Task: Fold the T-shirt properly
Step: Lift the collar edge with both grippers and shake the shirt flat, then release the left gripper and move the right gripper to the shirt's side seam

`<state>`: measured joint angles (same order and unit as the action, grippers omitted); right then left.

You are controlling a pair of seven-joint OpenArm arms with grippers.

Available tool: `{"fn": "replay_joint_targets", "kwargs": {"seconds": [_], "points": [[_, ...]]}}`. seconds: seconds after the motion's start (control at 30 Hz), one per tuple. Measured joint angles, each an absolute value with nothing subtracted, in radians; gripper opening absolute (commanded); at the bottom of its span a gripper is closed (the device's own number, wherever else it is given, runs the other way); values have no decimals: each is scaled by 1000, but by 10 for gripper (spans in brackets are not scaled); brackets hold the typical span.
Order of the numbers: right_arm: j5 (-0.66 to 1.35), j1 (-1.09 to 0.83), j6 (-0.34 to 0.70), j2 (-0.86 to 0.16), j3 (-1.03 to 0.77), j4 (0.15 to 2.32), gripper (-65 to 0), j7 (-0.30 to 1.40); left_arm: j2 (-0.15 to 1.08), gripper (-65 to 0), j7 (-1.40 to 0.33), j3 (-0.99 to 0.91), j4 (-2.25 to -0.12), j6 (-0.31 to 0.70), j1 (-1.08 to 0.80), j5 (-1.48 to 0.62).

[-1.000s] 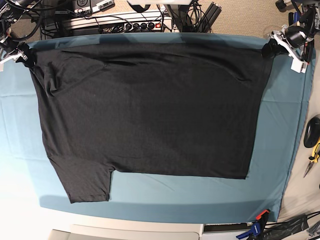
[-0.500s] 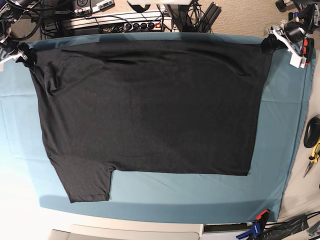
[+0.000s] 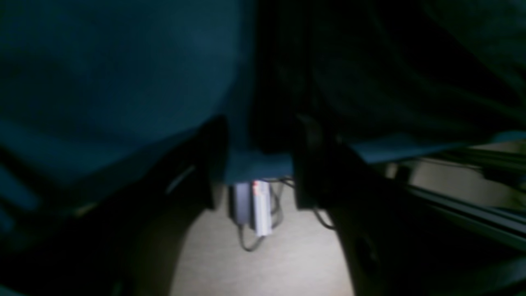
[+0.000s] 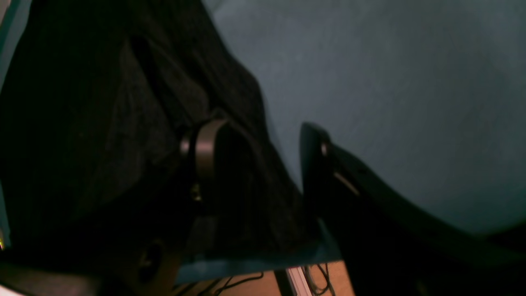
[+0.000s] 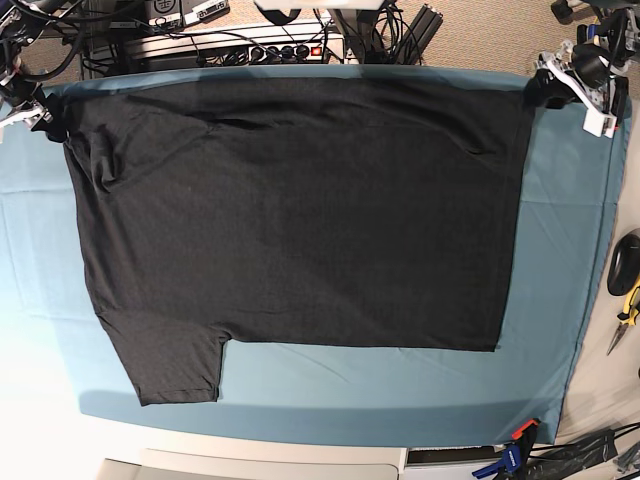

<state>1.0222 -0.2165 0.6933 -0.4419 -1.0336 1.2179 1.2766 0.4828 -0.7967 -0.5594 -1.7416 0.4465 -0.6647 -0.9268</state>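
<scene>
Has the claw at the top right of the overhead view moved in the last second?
Yes. The left claw moved up, toward the teal sheet's far edge.

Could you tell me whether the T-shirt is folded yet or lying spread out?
Spread out. The T-shirt lies flat as one wide layer on the teal cloth, one sleeve sticking out at the near edge; no fold shows.

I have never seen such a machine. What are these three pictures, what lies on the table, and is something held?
It is a robot with two arms. The wide picture looks down from above; the two dark ones come from cameras on the wrists. A black T-shirt lies spread flat on a teal sheet. The left gripper and the right gripper are at its two far corners. In the wrist views both pairs of jaws stand apart, so nothing seems held; whether they touch the shirt, I cannot tell.
</scene>
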Motion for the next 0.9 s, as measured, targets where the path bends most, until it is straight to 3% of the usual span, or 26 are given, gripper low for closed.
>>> {"fn": "replay_joint_targets", "kwargs": {"seconds": [0.17,0.3,0.47,0.7,0.9], "points": [[965,-149,694,-503,-1086,1212,-378,1212,501,-379,-815,-580,-1753,494,-666,-896],[867,30,696,-583,-1108,1214,-378,1158,535,-379,-826,-628,-1867,557,-666,-897],[625,300,609,-601,-959,1172,-378,1029,572,-379,-808,-642,-2020,558,-635,-855],[451,700,524,-596,-593,711,-377,820,583,-379,-776,-642,-2067,555,-578,-813],[220,936,440,-560,-532,362,-378,636,583,-379,-776,-642,-2067,555,-579,-812]]}}
